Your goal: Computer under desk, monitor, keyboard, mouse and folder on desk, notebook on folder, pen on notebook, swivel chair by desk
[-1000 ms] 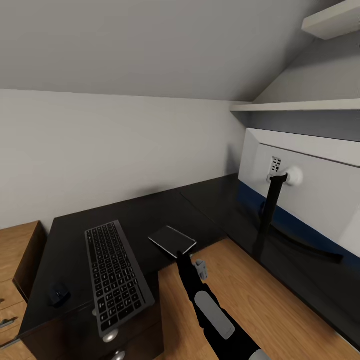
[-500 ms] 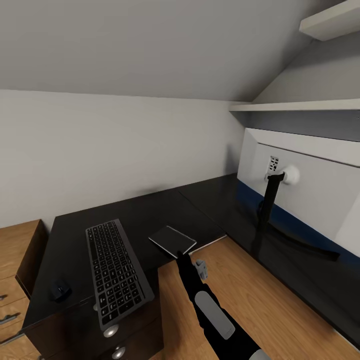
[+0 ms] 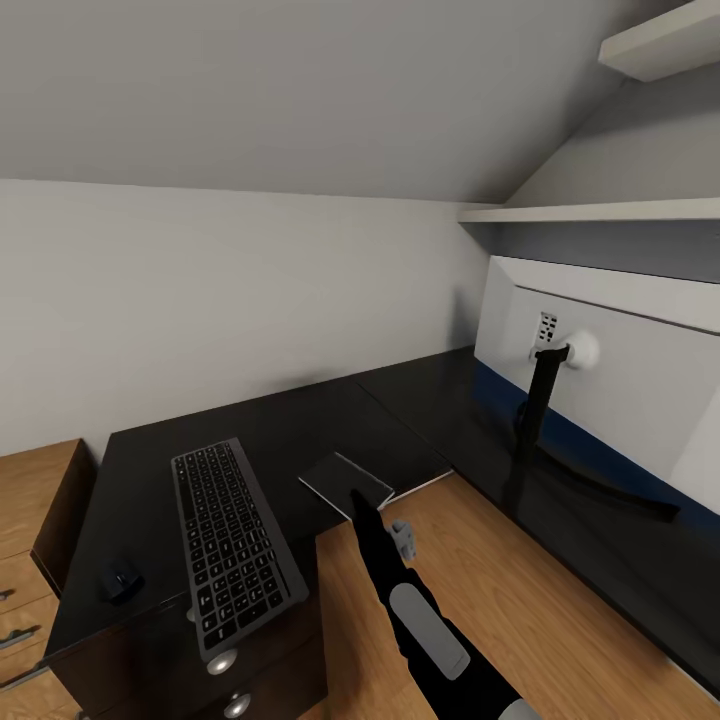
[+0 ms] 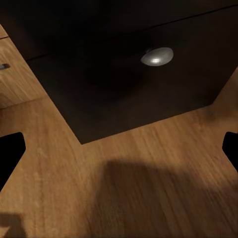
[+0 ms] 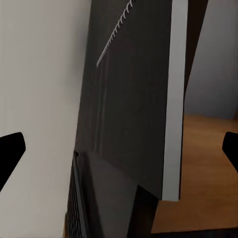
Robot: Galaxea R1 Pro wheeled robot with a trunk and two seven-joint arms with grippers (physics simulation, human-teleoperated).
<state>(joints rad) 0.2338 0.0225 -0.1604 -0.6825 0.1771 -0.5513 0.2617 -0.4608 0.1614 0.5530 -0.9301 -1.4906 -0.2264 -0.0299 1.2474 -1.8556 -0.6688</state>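
Observation:
The black desk carries the keyboard at its left end, with the small mouse beside it. The monitor stands on the right wing, its pale back towards me. The dark notebook lies near the desk's inner corner. My right gripper is at the notebook's near edge. In the right wrist view its fingers stand open, and the notebook with its spiral binding and white page edge looms close. My left gripper hangs open over the floor. Folder, pen, swivel chair and computer are out of view.
A silver knob marks the black drawer unit under the keyboard end. A low light-wood cabinet stands to the left of the desk. Shelves and a sloped ceiling hang above the monitor. Wood floor lies inside the desk's L.
The view shifted slightly at first. The right gripper has crept forward against the notebook, which now looks lighter and tipped at its near edge.

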